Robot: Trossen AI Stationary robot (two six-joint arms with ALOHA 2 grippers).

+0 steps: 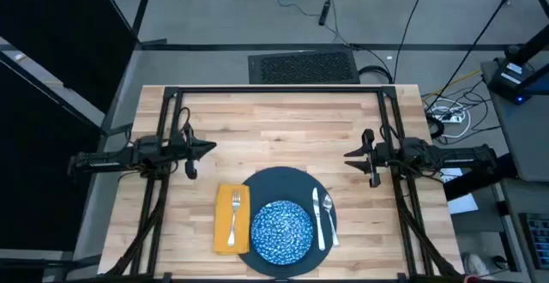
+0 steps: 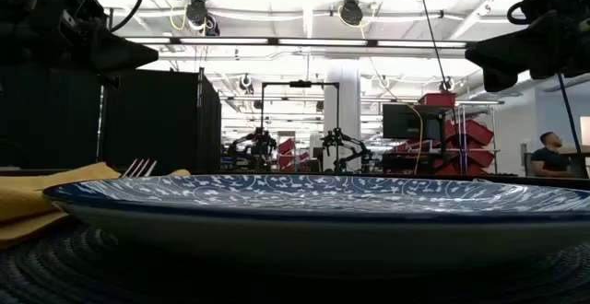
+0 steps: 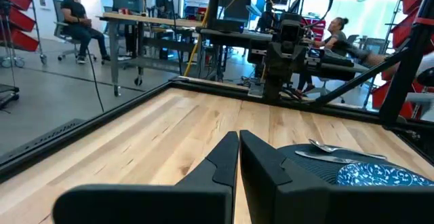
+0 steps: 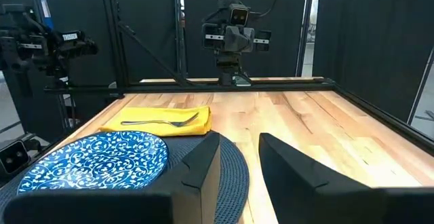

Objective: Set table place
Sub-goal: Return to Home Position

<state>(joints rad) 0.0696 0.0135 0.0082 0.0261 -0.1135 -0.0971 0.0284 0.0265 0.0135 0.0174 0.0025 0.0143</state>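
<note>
Place setting sitting neat at the 6 o'clock edge of the light wooden plank table (image 1: 283,120).
Blue-and-white patterned round plate (image 1: 281,230) is lying on a dark round woven mat (image 1: 283,180). At its 9 o'clock, a silver fork (image 1: 233,214) is resting on a mustard-yellow cloth napkin (image 1: 225,231); silver knife (image 1: 316,213) and silver spoon (image 1: 328,219) at 3 o'clock. Left gripper (image 1: 211,148) is hovering clenched at the table's 9 o'clock and right gripper (image 1: 347,156) released at 3 o'clock, with bare planks between them.

Wood table (image 1: 283,129) w/ woven mat (image 4: 234,173), glossy plate (image 4: 95,159), cloth napkin (image 4: 149,113).
</note>
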